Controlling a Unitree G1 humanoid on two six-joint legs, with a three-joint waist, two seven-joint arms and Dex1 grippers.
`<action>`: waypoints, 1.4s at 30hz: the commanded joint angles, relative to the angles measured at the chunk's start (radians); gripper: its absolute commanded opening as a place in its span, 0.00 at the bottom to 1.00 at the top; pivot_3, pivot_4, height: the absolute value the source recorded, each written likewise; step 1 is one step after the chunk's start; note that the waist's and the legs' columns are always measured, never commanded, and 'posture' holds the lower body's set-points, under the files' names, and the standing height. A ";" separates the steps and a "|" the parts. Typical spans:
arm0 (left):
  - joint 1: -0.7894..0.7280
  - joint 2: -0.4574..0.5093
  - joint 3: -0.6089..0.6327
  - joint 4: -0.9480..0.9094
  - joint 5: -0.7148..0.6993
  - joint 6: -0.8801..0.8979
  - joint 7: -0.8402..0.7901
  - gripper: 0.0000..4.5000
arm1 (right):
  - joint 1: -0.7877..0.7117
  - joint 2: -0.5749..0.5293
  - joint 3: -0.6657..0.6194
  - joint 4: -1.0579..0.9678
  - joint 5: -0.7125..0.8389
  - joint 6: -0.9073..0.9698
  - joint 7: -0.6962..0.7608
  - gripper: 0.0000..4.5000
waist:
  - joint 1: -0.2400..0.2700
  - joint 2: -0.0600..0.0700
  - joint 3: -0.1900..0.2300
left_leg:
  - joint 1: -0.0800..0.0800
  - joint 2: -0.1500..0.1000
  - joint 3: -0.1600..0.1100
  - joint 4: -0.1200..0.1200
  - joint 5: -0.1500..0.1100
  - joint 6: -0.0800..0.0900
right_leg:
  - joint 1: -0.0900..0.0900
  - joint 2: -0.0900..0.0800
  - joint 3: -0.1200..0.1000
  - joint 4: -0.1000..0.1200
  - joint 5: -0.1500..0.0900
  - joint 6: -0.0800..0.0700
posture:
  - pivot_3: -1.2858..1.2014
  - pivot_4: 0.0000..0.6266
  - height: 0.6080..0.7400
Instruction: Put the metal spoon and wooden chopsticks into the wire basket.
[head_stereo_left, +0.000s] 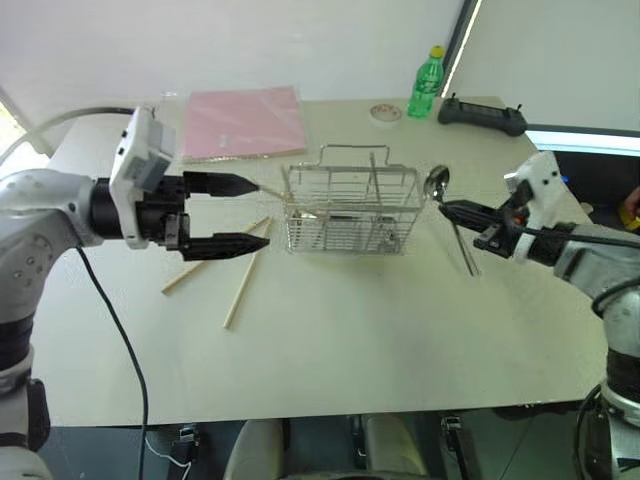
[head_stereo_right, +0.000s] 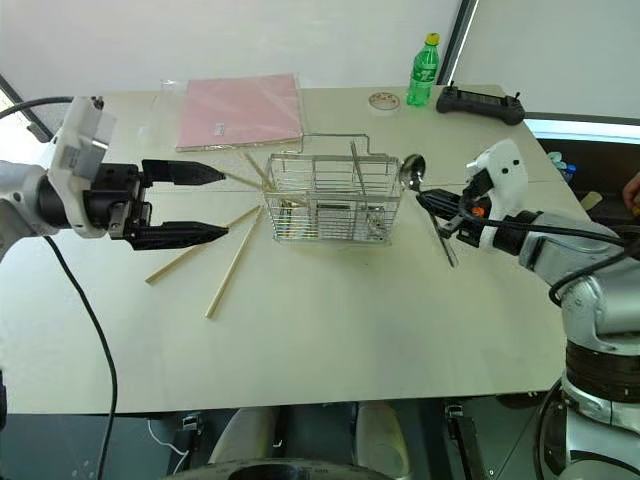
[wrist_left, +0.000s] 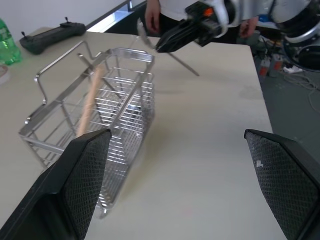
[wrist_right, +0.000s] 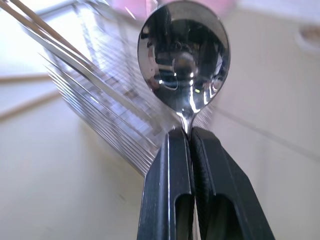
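Note:
The wire basket (head_stereo_left: 350, 212) stands at the table's middle, and two wooden chopsticks lean inside its left end. Two more wooden chopsticks (head_stereo_left: 243, 277) lie flat on the table just left of it. My left gripper (head_stereo_left: 262, 213) hovers wide open beside the basket's left end, above those sticks, with nothing between its fingers (wrist_left: 75, 192). My right gripper (head_stereo_left: 446, 208) is shut on the metal spoon (head_stereo_left: 437, 182) near its neck, held in the air beside the basket's right end. The bowl (wrist_right: 184, 60) points up and the handle hangs down toward the table.
A pink folder (head_stereo_left: 245, 121) lies at the back left. A green bottle (head_stereo_left: 426, 83), a tape roll (head_stereo_left: 386, 113) and a black controller (head_stereo_left: 482, 115) sit along the back right edge. A person (wrist_left: 155, 12) stands past the table's right end.

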 joint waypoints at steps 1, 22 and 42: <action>-0.040 -0.006 -0.002 0.013 0.015 -0.023 -0.010 1.00 | -0.118 0.015 -0.092 -0.031 0.125 0.043 -0.069 0.01 | -0.004 0.000 0.000 | 0.000 0.000 0.000 0.000 0.000 0.000 | 0.000 0.000 0.000 0.000 0.000 0.000 | 0.52 0.24 0.86; -0.091 -0.034 0.007 0.059 0.066 -0.050 -0.004 1.00 | -0.314 0.279 0.100 0.169 0.012 -0.244 -0.316 0.01 | -0.001 0.000 0.000 | -0.001 0.000 0.000 -0.001 0.000 0.000 | -0.002 0.001 0.000 0.000 0.000 -0.001 | 0.52 0.24 0.86; -0.123 -0.015 -0.002 0.113 0.098 -0.066 -0.013 1.00 | -0.205 0.310 0.085 0.165 -0.025 -0.328 -0.375 0.98 | -0.002 0.001 0.001 | 0.000 0.001 0.000 -0.002 0.000 0.000 | -0.003 0.002 0.001 0.002 0.000 -0.001 | 0.52 0.24 0.86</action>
